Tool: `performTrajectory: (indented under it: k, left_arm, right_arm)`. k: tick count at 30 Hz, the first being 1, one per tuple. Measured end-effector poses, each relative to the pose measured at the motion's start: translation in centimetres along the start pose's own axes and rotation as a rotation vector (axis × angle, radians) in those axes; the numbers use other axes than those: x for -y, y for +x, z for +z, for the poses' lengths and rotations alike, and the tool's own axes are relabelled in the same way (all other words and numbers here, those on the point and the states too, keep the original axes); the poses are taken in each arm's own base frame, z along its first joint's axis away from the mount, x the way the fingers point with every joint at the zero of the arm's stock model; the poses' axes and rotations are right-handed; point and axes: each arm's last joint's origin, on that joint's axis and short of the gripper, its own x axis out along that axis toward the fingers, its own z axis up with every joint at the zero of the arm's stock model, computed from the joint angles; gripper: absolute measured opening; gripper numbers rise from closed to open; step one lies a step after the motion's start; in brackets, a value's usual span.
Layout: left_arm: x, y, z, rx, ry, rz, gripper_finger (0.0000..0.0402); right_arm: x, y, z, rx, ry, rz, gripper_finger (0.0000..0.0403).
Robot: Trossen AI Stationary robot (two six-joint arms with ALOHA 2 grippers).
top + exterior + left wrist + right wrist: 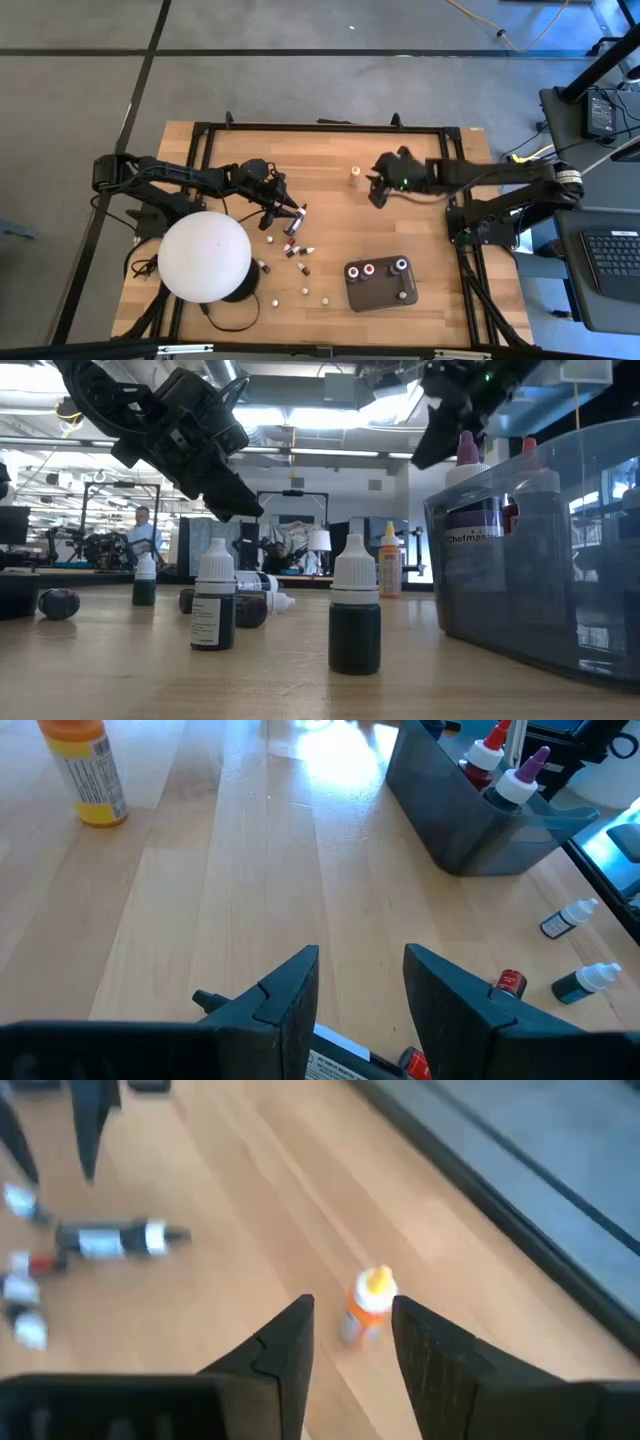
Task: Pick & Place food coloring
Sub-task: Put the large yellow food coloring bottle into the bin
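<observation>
The food coloring bottles lie and stand scattered on the wooden table (330, 200). A longer dark one (296, 220) lies on its side, with several small ones (300, 250) just beyond it toward the near edge. An orange bottle (368, 1308) stands upright alone toward the far edge. My left gripper (360, 955) hovers open just above the long lying bottle (335, 1065), with nothing between its fingers. My right gripper (352, 1301) is raised above the table, open and empty, next to the orange bottle (355, 173) on its right side.
A dark grey tray (385, 292) at the near right holds several upright bottles (370, 268). A big white dome (205, 257) stands at the near left, close to my left arm. Bare wood lies between the two grippers.
</observation>
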Motion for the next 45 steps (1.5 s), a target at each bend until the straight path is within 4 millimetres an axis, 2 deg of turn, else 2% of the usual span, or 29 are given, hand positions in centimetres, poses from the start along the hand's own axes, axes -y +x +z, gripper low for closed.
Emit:
performTrajectory:
  k: [6, 11, 15, 17, 23, 31, 37, 45]
  left_arm:
    - [0.0, 0.0, 0.0, 0.0, 0.0, 0.0, 0.0143]
    - [0.0, 0.0, 0.0, 0.0, 0.0, 0.0, 0.0143]
    - [0.0, 0.0, 0.0, 0.0, 0.0, 0.0, 0.0143]
    - [0.0, 0.0, 0.0, 0.0, 0.0, 0.0, 0.0143]
    - [0.0, 0.0, 0.0, 0.0, 0.0, 0.0, 0.0144]
    - [0.0, 0.0, 0.0, 0.0, 0.0, 0.0, 0.0143]
    - [0.0, 0.0, 0.0, 0.0, 0.0, 0.0, 0.0144]
    - [0.0, 0.0, 0.0, 0.0, 0.0, 0.0, 0.0143]
  right_arm:
    - [2.0, -1.4, 3.0, -0.025, 0.0, 0.011, 0.0163]
    - [3.4, -1.3, 3.9, -0.001, -0.1, -0.019, 0.0216]
    - [3.4, -1.0, 4.2, 0.027, -0.092, -0.02, 0.0244]
    - [3.3, -0.1, 4.3, 0.022, -0.086, -0.009, 0.0248]
    - [3.8, 4.3, 4.1, -0.137, -0.058, 0.137, 0.0242]
    - [4.9, 9.2, 3.9, -0.278, -0.116, 0.168, 0.0236]
    - [5.4, 11.4, 3.2, -0.341, -0.13, 0.157, 0.0236]
    - [5.2, 13.4, 2.1, -0.408, -0.135, 0.163, 0.0236]
